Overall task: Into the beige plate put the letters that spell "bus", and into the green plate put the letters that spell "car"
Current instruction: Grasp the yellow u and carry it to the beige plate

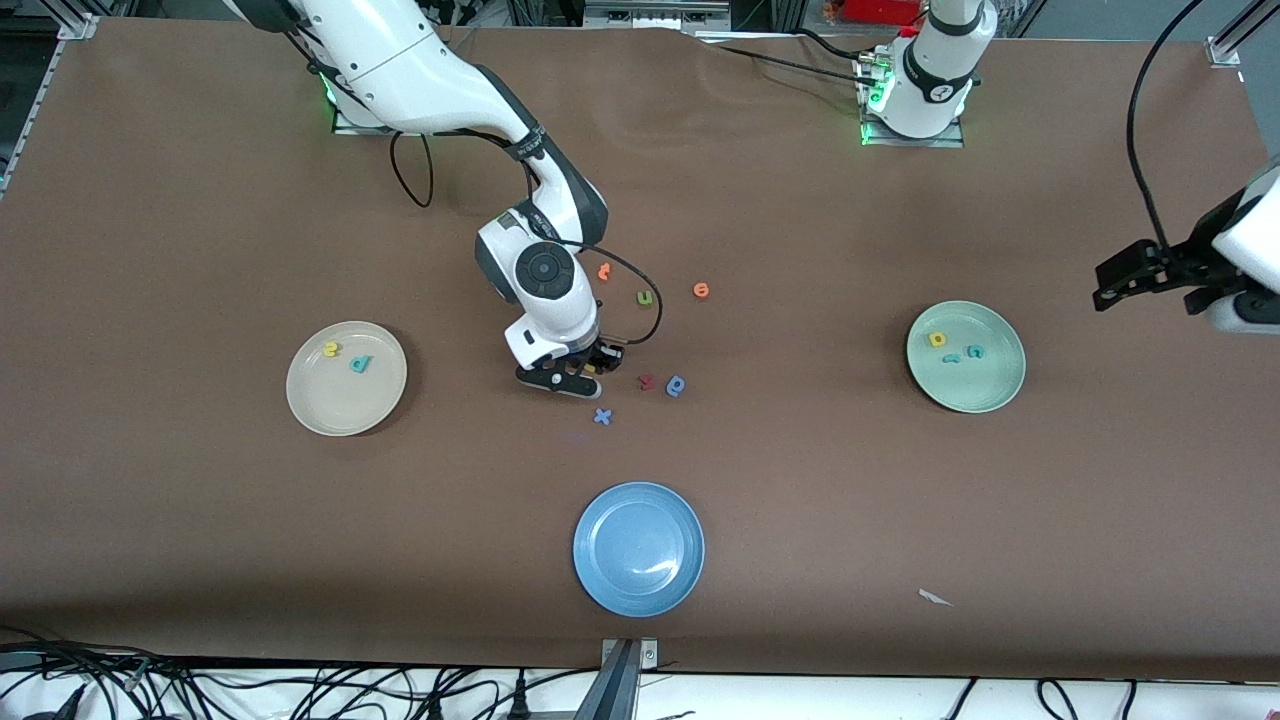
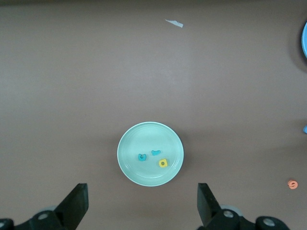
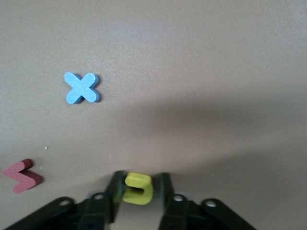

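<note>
On the beige plate (image 1: 346, 378) we noted a yellow letter and a teal one. Mid-table, the right gripper (image 1: 592, 368) stood wrist-down at the surface, jaws narrowed on the yellow u (image 3: 138, 188), gripped flat. Over the green plate (image 1: 966, 356), already holding three letters, the left gripper (image 2: 142, 205) was moving, wide open.

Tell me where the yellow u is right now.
The yellow u sits on the table between the right gripper's closing fingers, mid-table, beside the dark red letter and just farther from the front camera than the blue x.
</note>
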You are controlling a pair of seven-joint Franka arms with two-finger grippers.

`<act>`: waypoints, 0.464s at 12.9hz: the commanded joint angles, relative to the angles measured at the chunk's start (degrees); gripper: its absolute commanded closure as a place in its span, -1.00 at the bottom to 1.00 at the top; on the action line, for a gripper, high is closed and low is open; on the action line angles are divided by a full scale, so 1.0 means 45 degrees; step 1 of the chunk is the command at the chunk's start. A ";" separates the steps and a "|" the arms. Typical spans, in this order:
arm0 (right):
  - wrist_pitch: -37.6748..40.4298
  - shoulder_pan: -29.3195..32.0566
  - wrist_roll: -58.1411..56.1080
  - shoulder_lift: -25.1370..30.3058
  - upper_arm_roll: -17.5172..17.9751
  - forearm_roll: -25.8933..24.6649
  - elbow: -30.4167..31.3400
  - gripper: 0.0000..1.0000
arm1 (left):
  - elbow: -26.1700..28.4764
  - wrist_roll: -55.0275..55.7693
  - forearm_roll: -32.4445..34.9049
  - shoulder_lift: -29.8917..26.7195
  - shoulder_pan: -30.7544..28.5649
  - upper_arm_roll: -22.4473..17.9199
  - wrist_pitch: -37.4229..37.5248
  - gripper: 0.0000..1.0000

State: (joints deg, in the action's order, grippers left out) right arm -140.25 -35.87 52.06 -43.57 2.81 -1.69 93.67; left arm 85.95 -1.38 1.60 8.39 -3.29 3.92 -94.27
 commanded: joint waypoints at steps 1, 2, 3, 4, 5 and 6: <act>-0.0201 -0.0153 0.0267 -0.0005 -0.0078 -0.0269 0.0181 0.55 | -0.0077 -0.0300 -0.0277 0.0827 0.0223 -0.0109 -0.0396 -1.00; -0.0201 -0.0153 0.0267 -0.0005 -0.0078 -0.0443 0.0181 0.64 | -0.0077 -0.0203 -0.0393 0.0908 0.0301 -0.0128 -0.0495 -1.00; -0.0182 -0.0153 0.0267 -0.0005 -0.0078 -0.0599 0.0200 0.75 | -0.0115 -0.0221 -0.0433 0.0889 0.0283 -0.0128 -0.0534 -1.00; -0.0182 -0.0115 0.0248 0.0015 -0.0078 -0.0601 0.0239 0.76 | -0.0290 -0.0222 -0.0375 0.0811 0.0224 -0.0128 -0.0535 -1.00; -0.0143 -0.0037 0.0131 0.0111 -0.0078 -0.0620 0.0259 0.77 | -0.0311 -0.0299 -0.0355 0.0714 0.0185 -0.0128 -0.0457 -1.00; -0.0085 0.0138 -0.0083 0.0364 -0.0078 -0.0678 0.0375 0.77 | -0.0330 -0.0300 -0.0355 0.0616 0.0146 -0.0147 -0.0457 -1.00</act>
State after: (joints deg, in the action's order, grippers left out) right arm -140.20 -36.05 52.04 -43.45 2.76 -3.28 93.69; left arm 85.18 -1.39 1.50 12.71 -2.46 3.84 -96.98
